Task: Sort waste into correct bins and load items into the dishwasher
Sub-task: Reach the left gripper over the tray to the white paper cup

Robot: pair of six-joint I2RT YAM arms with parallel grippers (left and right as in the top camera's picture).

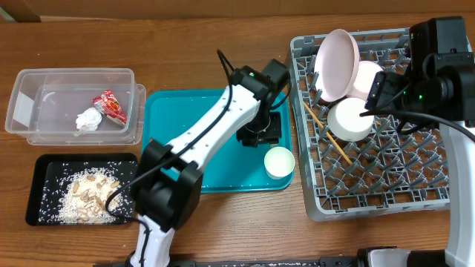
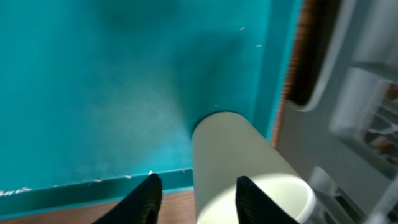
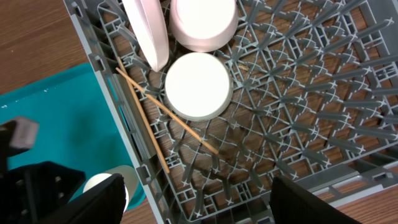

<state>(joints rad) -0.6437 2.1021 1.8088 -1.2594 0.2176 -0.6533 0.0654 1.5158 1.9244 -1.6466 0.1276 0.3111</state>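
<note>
Our left hand point(image 2: 198, 182) sits half-open beside the white cup point(image 2: 233, 140), gripping nothing; our right hand point(image 3: 205, 199) gapes empty over the dish rack point(image 3: 311, 93). Closing off-centre might topple the cup

Overhead and right wrist share the rack point(image 1: 404, 182).

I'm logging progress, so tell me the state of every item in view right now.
Plate: on edge in rack.
Bowls: upside down in rack.
Chopsticks: lying in rack.
Cup: upright on teal tray.
Wrapper: in tub.
Tissue: in tub.
Rice: in black tray.
Left gripper: open, at cup's rim.
Right gripper: open, empty, over rack.
</note>
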